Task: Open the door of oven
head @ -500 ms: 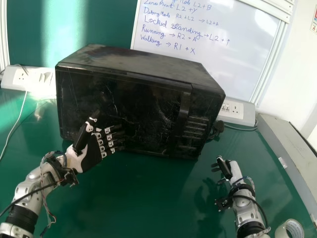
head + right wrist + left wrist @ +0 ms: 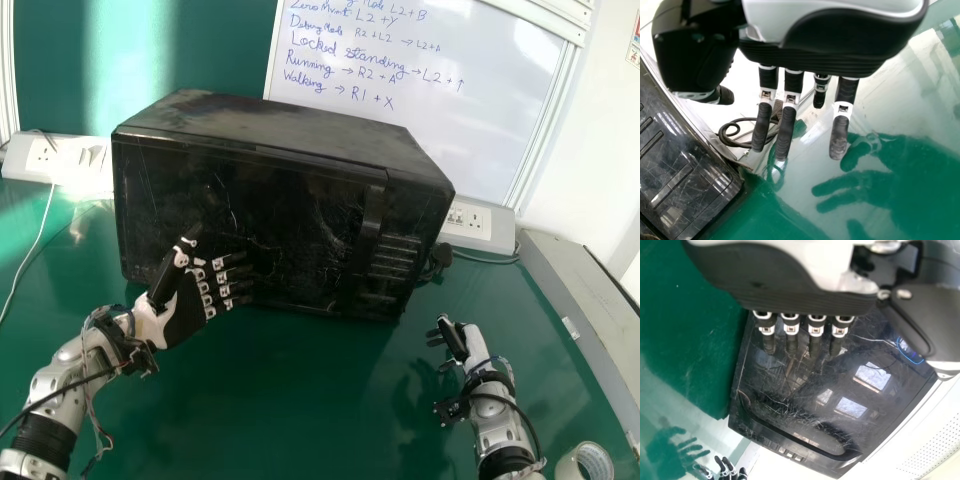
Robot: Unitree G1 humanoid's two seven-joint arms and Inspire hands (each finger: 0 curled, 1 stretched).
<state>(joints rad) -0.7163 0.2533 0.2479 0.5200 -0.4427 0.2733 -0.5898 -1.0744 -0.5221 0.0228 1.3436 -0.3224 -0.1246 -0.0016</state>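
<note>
Before the shut oven [image 2: 290,205], left hand [image 2: 184,314] near, right hand [image 2: 474,343] apart, fingers of both open, positions virtually unchanged

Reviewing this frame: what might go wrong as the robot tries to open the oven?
The left hand is in front of the door, away from the handle; it might push the closed door or block its swing. The right hand, off to the handle's right, might snag the black cord if it moves in.
</note>
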